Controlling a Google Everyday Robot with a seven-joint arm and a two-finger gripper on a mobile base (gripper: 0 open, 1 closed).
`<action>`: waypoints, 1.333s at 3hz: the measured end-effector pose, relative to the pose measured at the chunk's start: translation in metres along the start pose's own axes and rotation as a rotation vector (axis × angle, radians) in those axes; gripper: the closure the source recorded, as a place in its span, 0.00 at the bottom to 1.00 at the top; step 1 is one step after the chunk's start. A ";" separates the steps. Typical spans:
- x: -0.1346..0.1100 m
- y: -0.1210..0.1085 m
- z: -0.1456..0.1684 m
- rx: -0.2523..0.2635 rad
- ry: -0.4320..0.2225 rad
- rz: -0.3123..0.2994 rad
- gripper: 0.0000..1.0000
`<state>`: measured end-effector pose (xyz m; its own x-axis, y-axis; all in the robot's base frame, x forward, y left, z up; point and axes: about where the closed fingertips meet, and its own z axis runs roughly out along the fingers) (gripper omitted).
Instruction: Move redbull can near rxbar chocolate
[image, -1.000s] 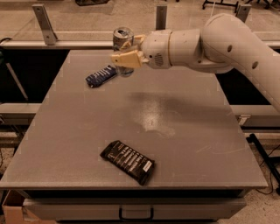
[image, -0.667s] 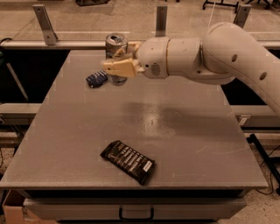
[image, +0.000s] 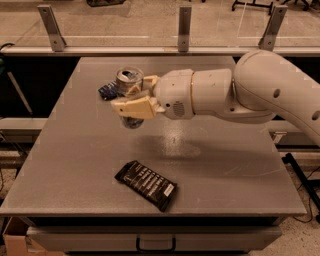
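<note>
My gripper (image: 132, 98) is shut on the redbull can (image: 129, 78), a slim silver can with blue patches and a pull-tab top, held upright above the grey table (image: 225, 165), left of its middle. The tan fingers (image: 134, 107) clasp the can's sides, and its lower end shows below them. The rxbar chocolate (image: 146, 184), a flat black wrapper with white text, lies near the table's front, below and slightly right of the can, apart from it.
A small dark blue wrapper (image: 108, 90) lies on the table just left of the can, partly hidden behind it. My white arm (image: 260, 90) reaches in from the right. A rail with metal posts (image: 184, 22) runs behind the table.
The gripper has carried the can toward the front of the table, down in the picture, from near the back edge to past the blue wrapper, closer to the rxbar.
</note>
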<state>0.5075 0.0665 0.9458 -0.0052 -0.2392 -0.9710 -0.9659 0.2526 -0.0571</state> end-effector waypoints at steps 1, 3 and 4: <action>0.024 0.014 -0.006 -0.022 0.040 0.033 1.00; 0.054 0.040 -0.012 -0.055 0.085 0.079 0.82; 0.063 0.046 -0.017 -0.057 0.105 0.083 0.58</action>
<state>0.4586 0.0468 0.8860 -0.1096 -0.3170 -0.9421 -0.9741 0.2227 0.0384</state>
